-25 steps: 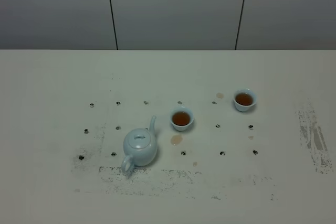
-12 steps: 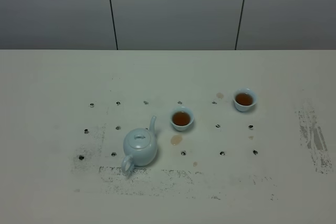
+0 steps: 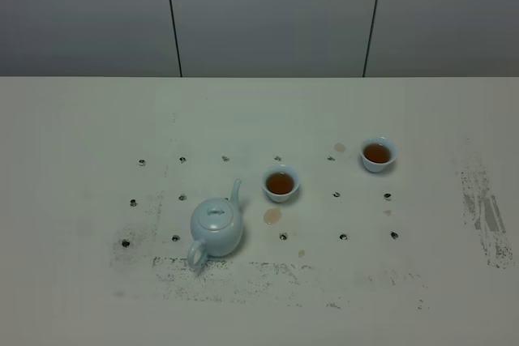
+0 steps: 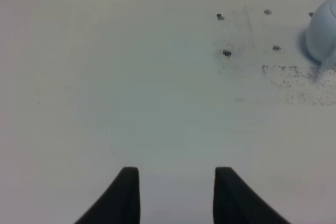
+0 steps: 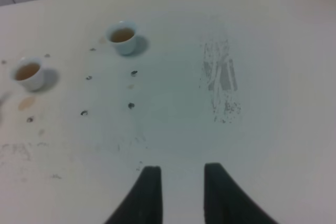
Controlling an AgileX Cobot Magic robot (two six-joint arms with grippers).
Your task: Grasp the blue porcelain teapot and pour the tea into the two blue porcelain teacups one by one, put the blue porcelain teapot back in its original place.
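Note:
The blue porcelain teapot [image 3: 216,227] stands upright at the table's left middle, lid on, spout towards the far right and handle towards the front. Only its edge [image 4: 323,32] shows in the left wrist view. Two blue porcelain teacups hold brown tea: one [image 3: 281,183] just beyond the spout, the other [image 3: 378,154] further right. Both cups [image 5: 30,73] [image 5: 123,37] also show in the right wrist view. Neither gripper appears in the high view. My left gripper [image 4: 177,171] is open over bare table, well away from the teapot. My right gripper [image 5: 181,167] has its fingers apart, holding nothing, far from the cups.
A brown tea stain [image 3: 272,215] lies between the teapot and the nearer cup. Dark dots [image 3: 283,237] mark a grid on the white table. Scuffed grey patches [image 3: 486,212] sit at the right. A grey panelled wall [image 3: 268,14] closes off the back.

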